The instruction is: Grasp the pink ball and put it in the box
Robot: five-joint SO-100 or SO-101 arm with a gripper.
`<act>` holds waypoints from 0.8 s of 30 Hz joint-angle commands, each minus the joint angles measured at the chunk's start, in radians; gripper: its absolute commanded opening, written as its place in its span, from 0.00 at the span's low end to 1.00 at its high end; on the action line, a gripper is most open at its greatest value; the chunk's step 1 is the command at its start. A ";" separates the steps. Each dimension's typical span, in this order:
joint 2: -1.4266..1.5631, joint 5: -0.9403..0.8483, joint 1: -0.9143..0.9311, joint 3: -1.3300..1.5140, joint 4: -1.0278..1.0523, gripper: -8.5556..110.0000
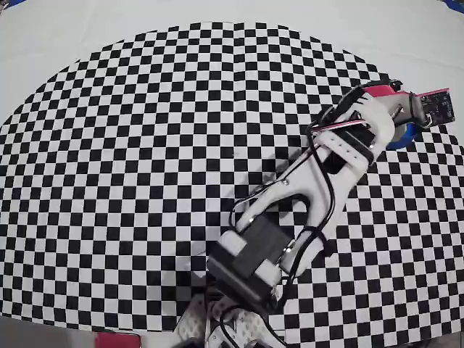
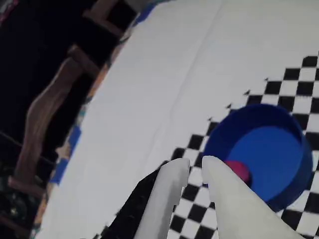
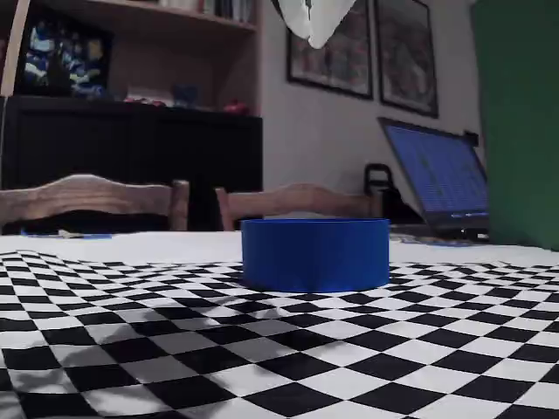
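The pink ball [image 2: 239, 170] lies inside the round blue box [image 2: 279, 149], against its near wall, half hidden behind one white finger [image 2: 224, 194]. In the wrist view my gripper [image 2: 196, 167] hangs above the checkered cloth just beside the box's rim. Its jaws stand a little apart with only cloth showing between them. From the low fixed view the box [image 3: 314, 253] stands on the cloth and the gripper tips [image 3: 313, 24] hang high above it. In the overhead view the arm covers all but a sliver of the box [image 1: 403, 135].
A black-and-white checkered cloth [image 1: 145, 145] covers the table, with plain white table [image 2: 164, 74] beyond its edge. The box sits near the cloth's far right edge in the overhead view. Chairs [image 3: 87, 196] and a laptop [image 3: 437, 175] stand behind the table.
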 commanded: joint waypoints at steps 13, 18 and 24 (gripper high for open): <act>1.017 0.374 -0.198 0.885 -0.038 0.07; 1.287 0.468 -0.285 1.094 -0.014 0.07; 1.493 0.535 -0.385 1.244 0.097 0.07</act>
